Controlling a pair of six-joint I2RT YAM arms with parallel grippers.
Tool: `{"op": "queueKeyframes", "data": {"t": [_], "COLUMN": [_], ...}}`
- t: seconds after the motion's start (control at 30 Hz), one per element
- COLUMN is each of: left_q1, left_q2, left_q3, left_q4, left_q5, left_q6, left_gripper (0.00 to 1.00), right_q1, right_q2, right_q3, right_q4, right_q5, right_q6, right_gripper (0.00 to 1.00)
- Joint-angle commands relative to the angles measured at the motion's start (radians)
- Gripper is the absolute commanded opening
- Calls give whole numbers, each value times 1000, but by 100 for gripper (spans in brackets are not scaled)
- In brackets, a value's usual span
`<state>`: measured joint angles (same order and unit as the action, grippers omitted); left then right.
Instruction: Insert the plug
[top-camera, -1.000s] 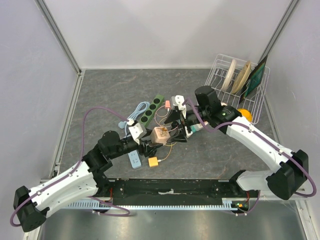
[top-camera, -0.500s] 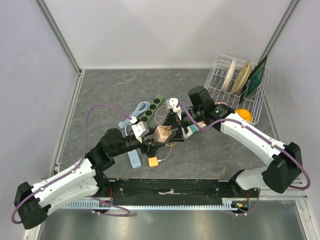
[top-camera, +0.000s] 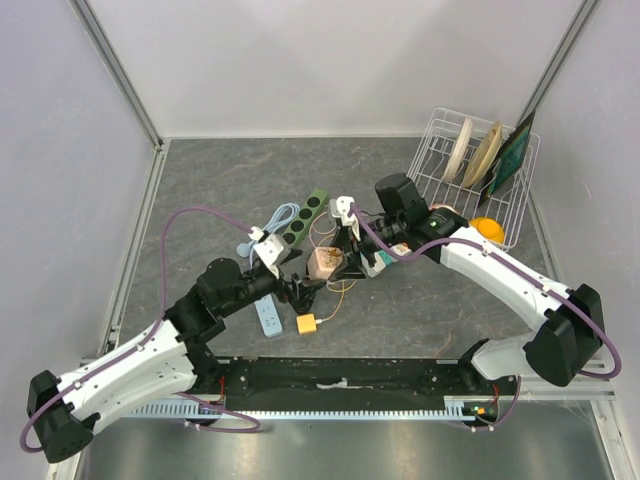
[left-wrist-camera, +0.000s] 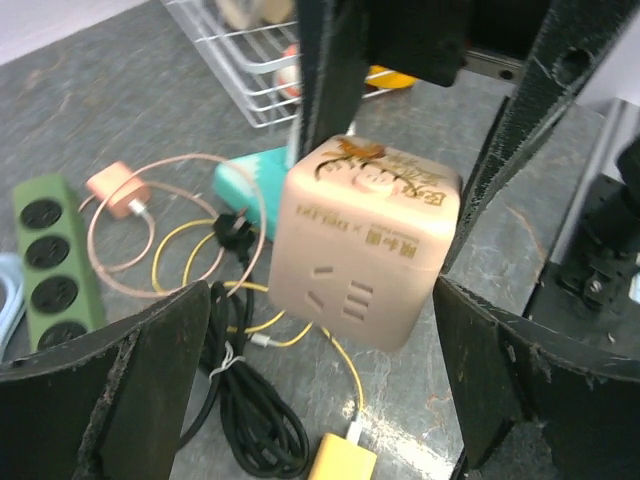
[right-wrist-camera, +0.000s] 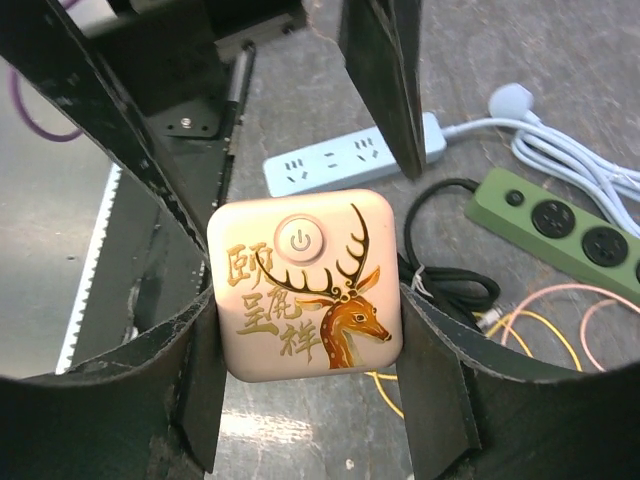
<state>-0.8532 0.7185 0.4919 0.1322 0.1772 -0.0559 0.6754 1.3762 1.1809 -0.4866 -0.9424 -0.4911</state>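
A pink cube socket with a gold deer and a power button on top sits between the fingers of my right gripper, which is shut on its two sides. In the top view the cube hangs under that gripper at mid-table. My left gripper is open, its fingers wide on either side of the cube's slotted face and not touching it. A small black plug lies on the table left of the cube, on a coiled black cable.
A green power strip, a white power strip, a yellow adapter on a yellow wire, a pink charger and a teal object lie around the cube. A wire dish rack stands at the back right.
My left gripper has opened, let go of the cube and drawn back a little. My right gripper has closed onto the cube from the other side.
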Motion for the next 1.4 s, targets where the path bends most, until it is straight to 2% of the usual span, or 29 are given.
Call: {"op": "queueKeyframes", "data": {"t": [0.0, 0.07, 0.17, 0.23, 0.3, 0.33, 0.37, 0.47, 0.7, 1.0, 1.1, 1.23, 1.33, 1.37], "left_q1": [0, -1, -1, 0, 0, 2, 8, 45, 109, 128, 128, 126, 126, 126], "left_q2": [-76, -115, -128, -93, -15, 11, 47, 175, 407, 610, 671, 734, 765, 772], "left_q3": [25, 24, 43, 80, 117, 126, 132, 161, 212, 260, 287, 318, 330, 335], "left_q4": [-89, -153, -336, -540, -729, -768, -805, -864, -864, -720, -698, -639, -545, -517], "left_q5": [-289, -457, -683, -810, -863, -875, -875, -838, -749, -587, -561, -539, -493, -481], "left_q6": [-184, -254, -425, -605, -790, -835, -901, -950, -909, -754, -708, -632, -518, -460], "left_gripper": [100, 100, 100, 99, 99, 98, 93, 82, 80, 71, 63, 36, 26, 25], "right_q1": [0, -5, -8, -8, -8, -10, -8, -5, -4, 0, 0, 1, 3, 4], "right_q2": [-19, -25, -34, -43, -52, -55, -61, -71, -104, -101, -111, -120, -124, -124], "right_q3": [-10, -39, -67, -81, -104, -110, -122, -139, -173, -187, -194, -205, -214, -216], "right_q4": [106, 149, 213, 233, 258, 264, 273, 276, 284, 301, 302, 302, 302, 302], "right_q5": [140, 245, 361, 399, 427, 425, 425, 425, 419, 406, 407, 415, 419, 419], "right_q6": [55, 118, 178, 198, 217, 218, 227, 235, 240, 249, 247, 249, 249, 249], "right_gripper": [0, 0, 0, 0, 0, 0, 0, 0, 0, 0, 0, 0, 0, 0]}}
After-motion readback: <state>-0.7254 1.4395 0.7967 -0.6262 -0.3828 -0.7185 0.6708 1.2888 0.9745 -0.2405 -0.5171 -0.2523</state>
